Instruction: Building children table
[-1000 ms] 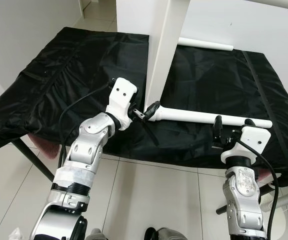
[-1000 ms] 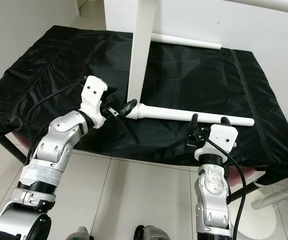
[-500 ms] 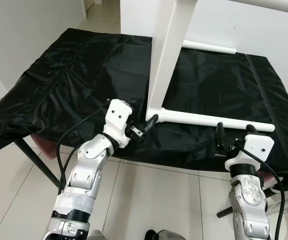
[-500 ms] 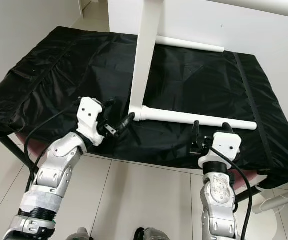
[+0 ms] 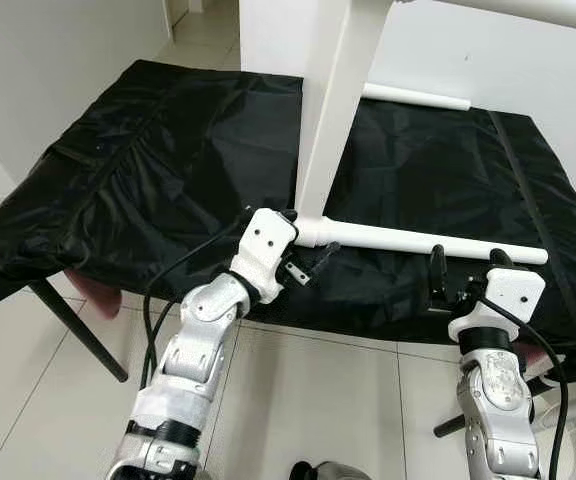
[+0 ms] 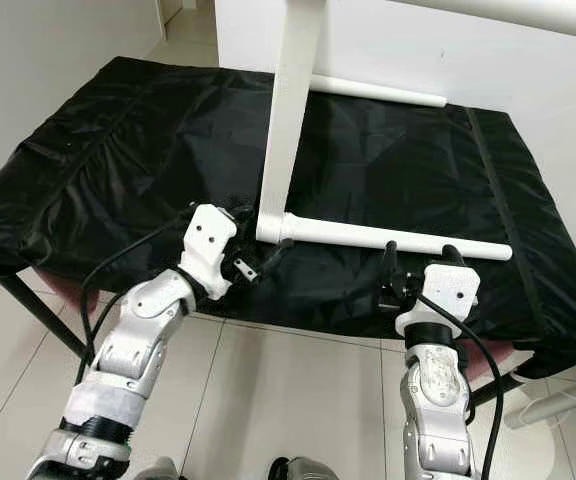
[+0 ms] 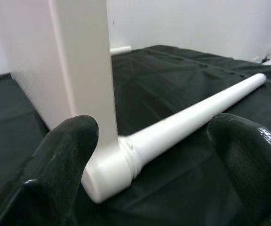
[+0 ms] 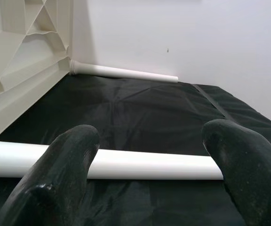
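Observation:
The white table top (image 5: 333, 110) stands on edge on a black cloth. One white leg (image 5: 428, 242) juts sideways from its lower corner and lies along the cloth. A second leg (image 5: 418, 97) lies at the far side. My left gripper (image 5: 311, 234) is open just in front of the joint where the leg meets the top; in the left wrist view its fingers (image 7: 55, 165) frame that joint (image 7: 112, 165). My right gripper (image 5: 466, 265) is open at the cloth's front edge, a little short of the leg's free end (image 8: 126, 165), and holds nothing.
The black cloth (image 5: 148, 170) covers a low platform and drapes over its front edge. A dark metal strut (image 5: 73, 330) and something pink (image 5: 93, 295) show beneath it at the left. Pale floor tiles (image 5: 308, 400) lie in front, and a white wall (image 5: 48, 50) stands at the left.
My left gripper drew back from the leg's end, then moved right up to the joint. The right gripper has barely moved. The camera has shifted slightly.

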Motion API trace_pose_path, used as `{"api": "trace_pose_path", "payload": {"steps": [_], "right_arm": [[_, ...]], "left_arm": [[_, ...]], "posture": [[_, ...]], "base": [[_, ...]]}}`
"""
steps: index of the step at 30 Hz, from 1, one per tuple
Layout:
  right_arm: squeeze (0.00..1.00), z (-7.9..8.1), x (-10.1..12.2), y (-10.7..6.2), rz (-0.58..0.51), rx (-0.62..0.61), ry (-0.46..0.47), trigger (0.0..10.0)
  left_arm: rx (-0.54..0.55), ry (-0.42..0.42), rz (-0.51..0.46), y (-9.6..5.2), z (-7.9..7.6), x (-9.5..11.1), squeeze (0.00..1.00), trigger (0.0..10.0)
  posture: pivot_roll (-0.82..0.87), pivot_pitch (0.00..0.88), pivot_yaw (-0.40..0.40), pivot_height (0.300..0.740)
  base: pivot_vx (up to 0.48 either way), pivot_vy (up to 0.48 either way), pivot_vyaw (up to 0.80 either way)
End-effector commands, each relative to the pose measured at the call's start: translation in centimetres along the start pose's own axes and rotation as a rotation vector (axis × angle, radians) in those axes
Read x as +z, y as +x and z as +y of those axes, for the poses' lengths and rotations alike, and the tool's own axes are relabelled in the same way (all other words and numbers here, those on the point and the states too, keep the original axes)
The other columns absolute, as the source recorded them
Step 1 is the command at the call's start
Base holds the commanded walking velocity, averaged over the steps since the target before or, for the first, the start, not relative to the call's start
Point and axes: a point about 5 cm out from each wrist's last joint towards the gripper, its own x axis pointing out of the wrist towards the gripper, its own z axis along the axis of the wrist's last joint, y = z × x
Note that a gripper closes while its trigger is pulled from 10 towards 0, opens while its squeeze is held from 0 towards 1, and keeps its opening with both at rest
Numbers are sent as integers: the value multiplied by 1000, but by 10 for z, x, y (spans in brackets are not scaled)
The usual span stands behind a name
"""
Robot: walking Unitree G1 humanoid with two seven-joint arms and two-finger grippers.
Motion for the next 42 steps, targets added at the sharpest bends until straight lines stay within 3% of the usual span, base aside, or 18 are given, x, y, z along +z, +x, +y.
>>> {"api": "trace_pose_path", "payload": {"steps": [1, 2, 6, 9, 10, 14, 17, 22, 42], "right_arm": [[0, -1, 0, -1, -3, -4, -3, 10000], [0, -1, 0, -1, -3, -7, -2, 10000], [0, -1, 0, -1, -4, -11, -2, 10000], [0, -1, 1, 0, -5, -15, -4, 10000], [0, -1, 1, 0, -6, -17, -3, 10000], [0, -1, 1, 1, -7, -18, -5, 10000], [0, 0, 3, 1, -13, -21, -5, 10000], [0, 0, 4, 1, -15, -27, -7, 10000], [0, 5, 4, 3, -18, -17, -4, 10000]], "left_arm": [[289, -23, 8, 2, 14, -1, 0, 10000], [283, -63, -5, 4, 13, 1, 1000, 10000], [277, -94, -10, 7, 11, 3, 1000, 10000], [322, -58, 13, 16, 12, 8, 1000, 10000], [339, -54, 17, 19, 12, 10, 0, 10000], [368, -68, 25, 24, 14, 13, 0, 10000], [459, -57, 65, 38, 20, 15, 0, 10000], [529, -51, 94, 45, 26, 17, 0, 10000], [611, -1, 90, 50, 43, 27, 0, 10000]], "posture": [[2, 14, -48, 740], [-1, 16, -47, 740], [-3, 17, -46, 740], [-4, 18, -46, 740], [-5, 19, -46, 740], [-5, 19, -46, 740], [-17, 22, -42, 740], [-27, 23, -35, 740], [-19, 8, -36, 740]], "base": [[0, 0, 0], [0, 0, 0], [0, 0, 0], [0, 0, 0], [0, 0, 0], [0, 0, 0], [0, 0, 0], [0, 0, 0], [0, 0, 0]]}}
